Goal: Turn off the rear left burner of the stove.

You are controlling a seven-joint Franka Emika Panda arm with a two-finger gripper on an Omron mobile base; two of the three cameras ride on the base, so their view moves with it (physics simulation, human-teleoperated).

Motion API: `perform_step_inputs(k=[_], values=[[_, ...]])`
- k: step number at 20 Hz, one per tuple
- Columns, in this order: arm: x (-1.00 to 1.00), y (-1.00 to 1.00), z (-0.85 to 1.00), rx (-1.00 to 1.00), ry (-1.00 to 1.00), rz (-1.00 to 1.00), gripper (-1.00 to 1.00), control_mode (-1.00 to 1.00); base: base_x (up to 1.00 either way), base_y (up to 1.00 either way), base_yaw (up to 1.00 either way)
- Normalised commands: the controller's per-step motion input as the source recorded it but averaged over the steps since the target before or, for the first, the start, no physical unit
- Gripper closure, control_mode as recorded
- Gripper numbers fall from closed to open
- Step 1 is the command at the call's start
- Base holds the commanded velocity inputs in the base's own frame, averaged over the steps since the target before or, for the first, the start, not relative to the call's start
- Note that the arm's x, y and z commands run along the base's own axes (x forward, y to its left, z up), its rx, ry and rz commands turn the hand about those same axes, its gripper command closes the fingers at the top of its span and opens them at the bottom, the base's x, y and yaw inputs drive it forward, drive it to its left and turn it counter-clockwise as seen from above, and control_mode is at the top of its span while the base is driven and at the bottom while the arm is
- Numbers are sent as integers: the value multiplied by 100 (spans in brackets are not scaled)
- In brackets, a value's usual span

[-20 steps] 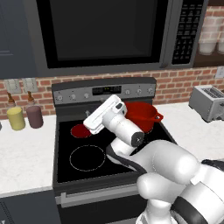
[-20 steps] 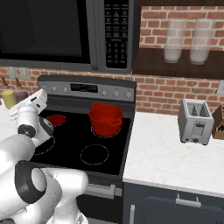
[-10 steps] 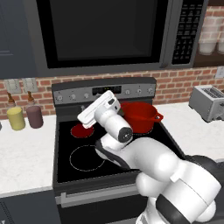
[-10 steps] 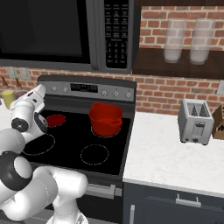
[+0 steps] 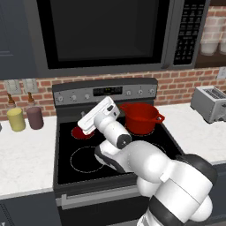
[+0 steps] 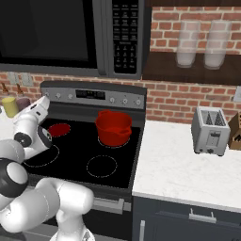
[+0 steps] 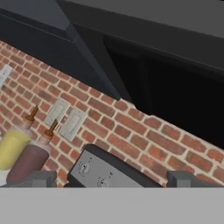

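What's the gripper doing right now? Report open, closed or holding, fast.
Gripper: open, holding nothing; its two fingertips stand wide apart, aimed at the left knobs of the stove back panel.

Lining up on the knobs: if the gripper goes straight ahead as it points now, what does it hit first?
Probably the brick wall just above the stove's back panel, not a knob; the panel's left end sits low in the hand view. Depth is unclear.
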Motion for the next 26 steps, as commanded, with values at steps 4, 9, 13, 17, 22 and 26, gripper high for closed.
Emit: perform_step_inputs(k=[4,9,13,17,22,26], values=[[16,0,0,0,0,-1,-100,-100,0,0,0],[16,0,-10,-3,0,-15,-100,-100,0,0,0],[24,0,-21,-5,0,-16,-100,-100,0,0,0],[39,7,-10,-5,0,-8,-100,-100,0,0,0],[39,25,-13,-9,0,0,-100,-100,0,0,0],[31,31,-15,-8,0,0,-100,-100,0,0,0]])
